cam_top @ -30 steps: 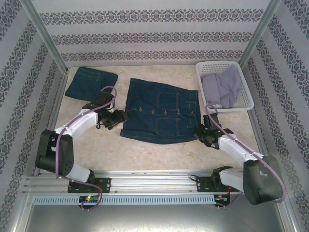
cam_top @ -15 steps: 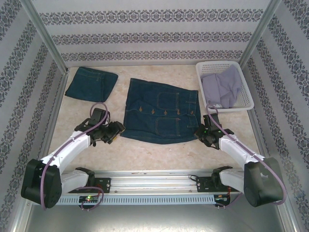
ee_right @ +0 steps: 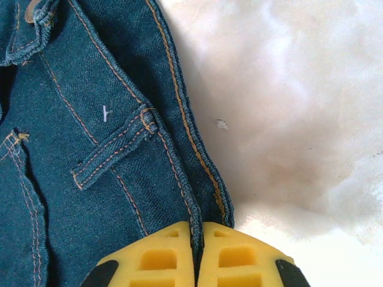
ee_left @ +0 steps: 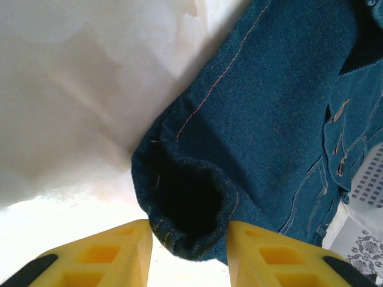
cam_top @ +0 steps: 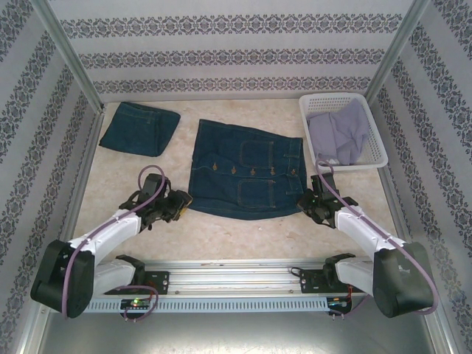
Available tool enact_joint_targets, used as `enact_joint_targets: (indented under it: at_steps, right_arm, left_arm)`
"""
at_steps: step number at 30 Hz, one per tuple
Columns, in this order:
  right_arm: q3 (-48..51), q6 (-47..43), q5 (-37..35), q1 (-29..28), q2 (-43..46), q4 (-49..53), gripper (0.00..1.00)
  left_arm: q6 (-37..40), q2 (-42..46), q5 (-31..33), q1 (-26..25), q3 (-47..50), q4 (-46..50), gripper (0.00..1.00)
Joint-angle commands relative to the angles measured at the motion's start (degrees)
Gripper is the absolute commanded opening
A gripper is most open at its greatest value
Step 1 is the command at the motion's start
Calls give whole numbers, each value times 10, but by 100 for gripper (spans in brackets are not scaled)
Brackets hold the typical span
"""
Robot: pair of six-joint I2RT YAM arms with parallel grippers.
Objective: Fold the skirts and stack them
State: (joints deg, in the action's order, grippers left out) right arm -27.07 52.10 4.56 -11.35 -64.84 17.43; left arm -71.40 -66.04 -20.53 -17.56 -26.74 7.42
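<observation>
A dark blue denim skirt (cam_top: 247, 169) lies spread flat mid-table, buttons and pockets up. My left gripper (cam_top: 179, 200) is at its near left corner. In the left wrist view the bunched hem corner (ee_left: 185, 197) sits between the yellow fingers (ee_left: 128, 248), which stand partly open and brush the cloth on both sides without squeezing it. My right gripper (cam_top: 304, 200) is at the near right corner, shut on the skirt's stitched waistband edge (ee_right: 197, 230). A second denim skirt (cam_top: 140, 127) lies folded at the back left. A lavender-grey skirt (cam_top: 339, 133) lies crumpled in the basket.
The white lattice basket (cam_top: 377, 151) stands at the back right, close to the spread skirt's far right corner. Patterned walls close in the table on three sides. Bare tabletop (cam_top: 243, 236) lies between the skirt and the arm bases.
My left gripper has drawn back toward the near edge, come onto the skirt's near left corner, and narrowed its jaws around it. The right gripper has kept still.
</observation>
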Motion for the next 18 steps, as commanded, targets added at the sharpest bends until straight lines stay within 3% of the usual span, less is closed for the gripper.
enact_joint_targets:
  at_steps: [1, 13, 18]
  right_arm:
    - [-4, -11, -10, 4, 8, 5, 0]
    - [0, -9, -8, 4, 8, 3, 0]
    - [-1, -5, -8, 4, 18, 8, 0]
  left_arm:
    - [-14, -26, -6, -9, -3, -49, 36]
    - [0, -94, -14, -13, -16, -73, 36]
    - [9, -84, -7, -13, -21, -48, 21]
